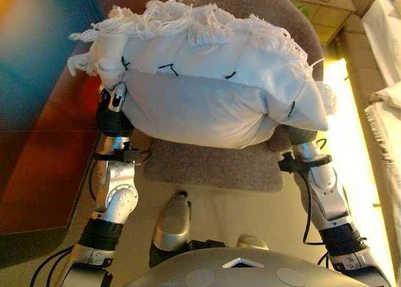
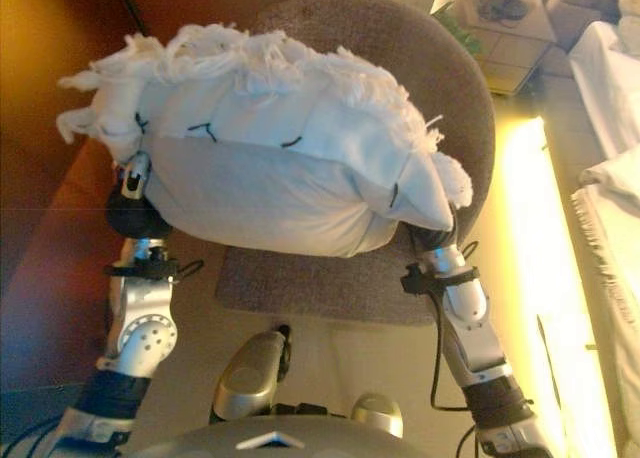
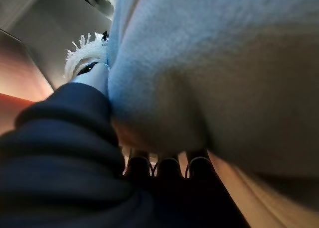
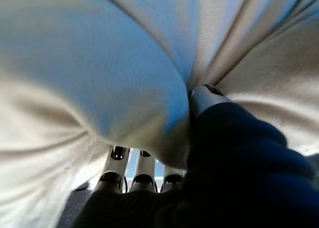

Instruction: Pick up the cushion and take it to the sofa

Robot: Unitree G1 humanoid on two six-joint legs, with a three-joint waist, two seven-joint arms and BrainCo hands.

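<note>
A white cushion [image 1: 207, 80] with a shaggy fringe along its far edge is held up between both my hands, above the seat of a grey-brown round-backed sofa chair [image 1: 213, 165]. My left hand [image 1: 113, 108] is at the cushion's left end; in its wrist view the straight fingers [image 3: 169, 166] run under the cushion [image 3: 224, 63] and the thumb presses its side. My right hand [image 2: 430, 240] is under the right end, its fingers [image 4: 142, 173] straight beneath the cushion [image 4: 99, 63] and its thumb sunk in a fold. The fingertips are hidden.
A red-brown piece of furniture [image 1: 44, 161] stands close on the left. A small cabinet [image 1: 326, 11] stands at the far right, and a white bed [image 1: 385, 42] runs along the right edge. Pale floor lies between the chair and the bed.
</note>
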